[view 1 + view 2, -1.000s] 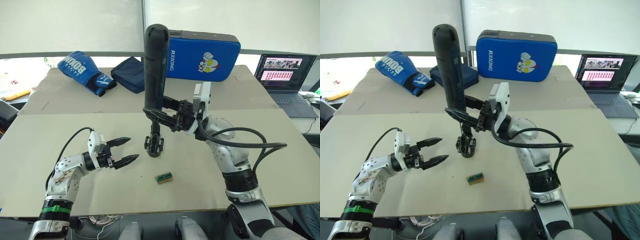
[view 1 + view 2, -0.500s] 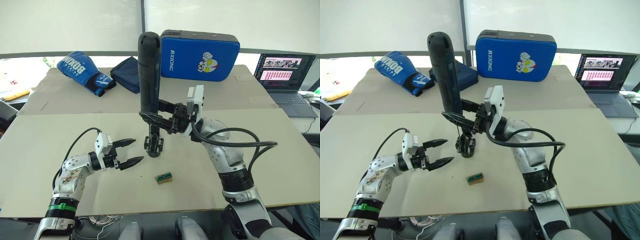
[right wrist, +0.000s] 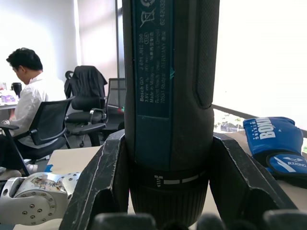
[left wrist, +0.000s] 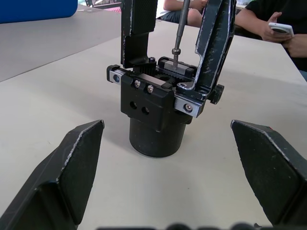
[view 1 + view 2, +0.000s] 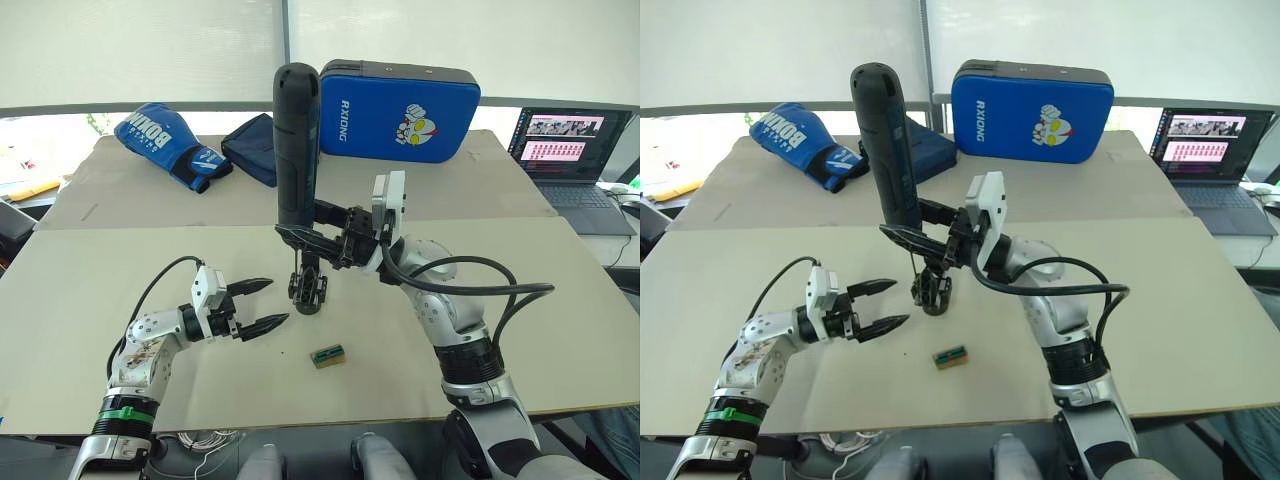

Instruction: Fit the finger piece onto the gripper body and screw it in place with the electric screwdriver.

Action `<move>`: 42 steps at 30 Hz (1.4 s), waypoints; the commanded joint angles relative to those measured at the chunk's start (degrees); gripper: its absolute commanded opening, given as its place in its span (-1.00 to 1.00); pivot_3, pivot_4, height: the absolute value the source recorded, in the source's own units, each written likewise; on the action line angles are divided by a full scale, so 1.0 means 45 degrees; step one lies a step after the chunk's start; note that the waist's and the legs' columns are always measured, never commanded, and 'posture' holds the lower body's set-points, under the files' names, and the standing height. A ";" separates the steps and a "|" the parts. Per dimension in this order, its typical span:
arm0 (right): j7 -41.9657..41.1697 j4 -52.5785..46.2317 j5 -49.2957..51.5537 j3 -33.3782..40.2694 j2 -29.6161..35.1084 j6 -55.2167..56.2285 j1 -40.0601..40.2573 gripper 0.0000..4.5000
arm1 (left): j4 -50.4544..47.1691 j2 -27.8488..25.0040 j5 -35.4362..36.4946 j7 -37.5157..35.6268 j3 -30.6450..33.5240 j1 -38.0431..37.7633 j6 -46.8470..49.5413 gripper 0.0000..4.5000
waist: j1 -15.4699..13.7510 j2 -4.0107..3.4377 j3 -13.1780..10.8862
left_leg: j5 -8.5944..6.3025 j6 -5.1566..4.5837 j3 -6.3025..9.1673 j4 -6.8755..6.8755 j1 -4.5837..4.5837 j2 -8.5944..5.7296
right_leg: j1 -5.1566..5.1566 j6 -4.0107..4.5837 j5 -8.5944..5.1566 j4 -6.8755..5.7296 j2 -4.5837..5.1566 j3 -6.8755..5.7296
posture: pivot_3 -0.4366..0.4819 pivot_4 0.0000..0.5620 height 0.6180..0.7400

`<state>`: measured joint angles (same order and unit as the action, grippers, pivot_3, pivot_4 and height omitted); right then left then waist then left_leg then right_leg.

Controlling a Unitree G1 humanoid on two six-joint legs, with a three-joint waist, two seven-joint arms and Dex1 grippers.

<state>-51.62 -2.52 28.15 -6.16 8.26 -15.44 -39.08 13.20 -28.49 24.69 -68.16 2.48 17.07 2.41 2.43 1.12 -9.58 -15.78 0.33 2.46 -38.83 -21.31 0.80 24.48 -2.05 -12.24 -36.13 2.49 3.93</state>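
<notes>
Above the gripper body (image 5: 307, 290), electric screwdriver (image 5: 296, 150) shifted slightly left.

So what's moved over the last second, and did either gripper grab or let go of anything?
The left gripper, open and empty, moved closer to the gripper body on the table. The right gripper kept its hold on the electric screwdriver and swung it more upright, bit now on the body's top. Nothing was grabbed or released. The body, green-and-tan block, boxing glove and blue pad stayed put.
</notes>
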 commanded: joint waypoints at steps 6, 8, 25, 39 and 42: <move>-0.0174 -0.0535 0.0169 0.0033 0.0015 0.0285 -0.0016 -0.15 | -0.0560 0.0025 0.0054 0.0020 -0.0049 -0.0081 -0.0016 1.00 | 0.0001 0.0000 0.0000 | 0.0000 0.0000 0.0000 0.0001 0.0000 0.0001 | 0.0000 0.0000 0.0000 0.0000 0.0000 0.0000 | -0.05 -0.47 1.00; -0.0209 -0.0551 0.0131 -0.0005 0.0061 0.0293 0.0031 -0.15 | -0.0585 0.0028 0.0049 0.0026 -0.0061 -0.0084 0.0005 1.00 | 0.0002 0.0000 0.0000 | 0.0000 0.0000 0.0000 0.0000 0.0000 0.0001 | 0.0000 0.0000 0.0000 0.0000 0.0000 0.0000 | -0.05 -0.47 1.00; -0.0231 -0.0590 0.0219 0.0071 0.0194 0.0346 0.0153 -0.15 | -0.0816 0.0032 0.0070 0.0154 -0.0199 -0.0154 0.0135 1.00 | 0.0001 0.0000 0.0000 | 0.0000 0.0000 0.0001 0.0000 0.0000 0.0001 | 0.0000 0.0000 0.0000 0.0000 0.0000 0.0000 | -0.05 -0.47 1.00; -0.0284 -0.0793 0.0504 0.0216 0.0289 0.0390 0.0283 -0.15 | -0.0994 0.0041 0.0077 0.0251 -0.0257 -0.0209 0.0231 1.00 | 0.0001 0.0000 0.0000 | 0.0000 0.0000 0.0001 0.0000 0.0000 0.0001 | 0.0000 0.0000 0.0000 0.0000 -0.0001 0.0000 | -0.05 -0.47 1.00; -0.0296 -0.0830 0.0526 0.0220 0.0302 0.0364 0.0308 -0.15 | -0.1010 0.0060 0.0077 0.0271 -0.0268 -0.0201 0.0241 1.00 | 0.0001 0.0000 0.0000 | 0.0000 0.0000 0.0001 0.0000 0.0000 0.0001 | 0.0000 0.0000 0.0000 0.0000 0.0000 0.0000 | -0.05 -0.47 1.00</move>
<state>-52.50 -2.87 28.35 -6.88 9.87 -15.44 -37.19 10.75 -28.43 24.71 -66.98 1.14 15.92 3.75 2.43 1.12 -9.59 -15.78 0.32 2.46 -38.83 -21.31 0.81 24.48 -2.05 -12.24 -36.13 2.49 3.93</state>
